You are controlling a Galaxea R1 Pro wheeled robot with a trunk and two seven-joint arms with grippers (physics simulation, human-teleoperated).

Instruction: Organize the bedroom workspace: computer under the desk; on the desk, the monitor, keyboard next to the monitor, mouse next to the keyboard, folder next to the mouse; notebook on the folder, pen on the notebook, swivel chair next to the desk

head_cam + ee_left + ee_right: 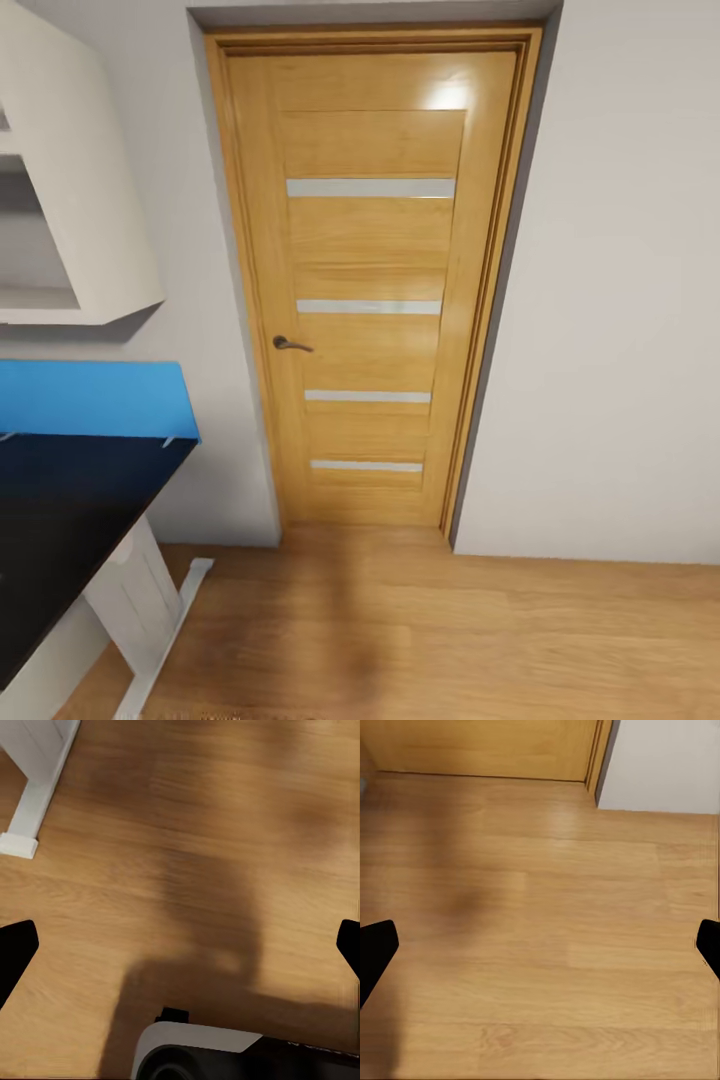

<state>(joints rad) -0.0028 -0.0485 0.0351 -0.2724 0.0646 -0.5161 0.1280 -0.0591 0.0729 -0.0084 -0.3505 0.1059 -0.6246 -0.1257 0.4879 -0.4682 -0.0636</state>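
Head view faces a closed wooden door (368, 290) at 12 o'clock, with four pale glass strips across it and a dark lever handle (290, 344) on its left side. Grey-white wall (620, 300) flanks the door on both sides, and wood floor (450, 640) runs below it. At about 8 o'clock the glossy black corner of the table (60, 520) shows, carried on a white leg (140, 610) whose foot rests on the floor. A bright blue panel (95, 398) stands along the table's far edge, at 9 o'clock; whether it is the folder cannot be told. A white wall shelf (70, 190) hangs above it at 10 o'clock.

Left wrist view looks down on the floor, with the white leg's foot (30, 802) near one corner and part of the robot's base (217, 1054) at the opposite edge. The left end effector (180, 945) is released, its black fingertips (15, 949) spread wide with nothing between them.

Right wrist view shows bare floor, the door's foot (480, 746) and a patch of wall. The right end effector (540, 945) is likewise released, fingertips (375, 949) far apart and gripping nothing
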